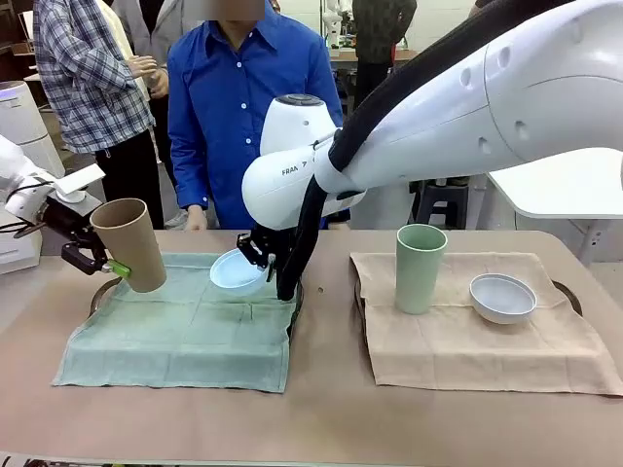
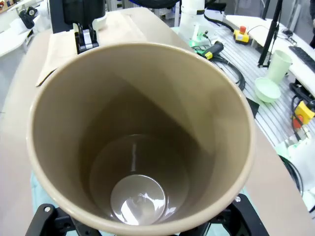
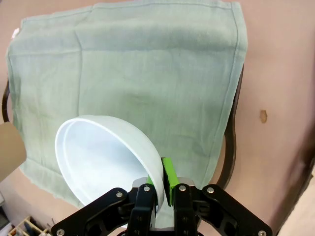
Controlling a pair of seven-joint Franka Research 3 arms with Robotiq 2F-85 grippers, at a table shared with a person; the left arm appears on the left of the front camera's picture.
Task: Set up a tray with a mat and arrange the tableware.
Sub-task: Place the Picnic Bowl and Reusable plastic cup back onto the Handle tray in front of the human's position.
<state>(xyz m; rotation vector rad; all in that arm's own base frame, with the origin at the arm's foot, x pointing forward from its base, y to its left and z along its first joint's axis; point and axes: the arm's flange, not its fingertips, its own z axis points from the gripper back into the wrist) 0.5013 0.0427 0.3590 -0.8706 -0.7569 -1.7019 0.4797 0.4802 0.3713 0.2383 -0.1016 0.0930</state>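
Gripping the tan cup by its lower wall, the left gripper holds it tilted above the far-left edge of the green mat, likely to set it there; the right gripper pinches the light blue bowl by its rim, over the mat's far side. From the left wrist, the cup's smooth, glossy, empty interior faces the camera. From the right wrist, fingers are clamped tight on the bowl's thin rim, the bowl tipped over the mat on its dark tray.

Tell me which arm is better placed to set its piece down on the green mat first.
Probably the right. Its gripper, jaws shut on the light blue bowl's rim, hangs low over the green mat. The left gripper holds the tan cup tilted at the mat's left edge, needing to be righted first.
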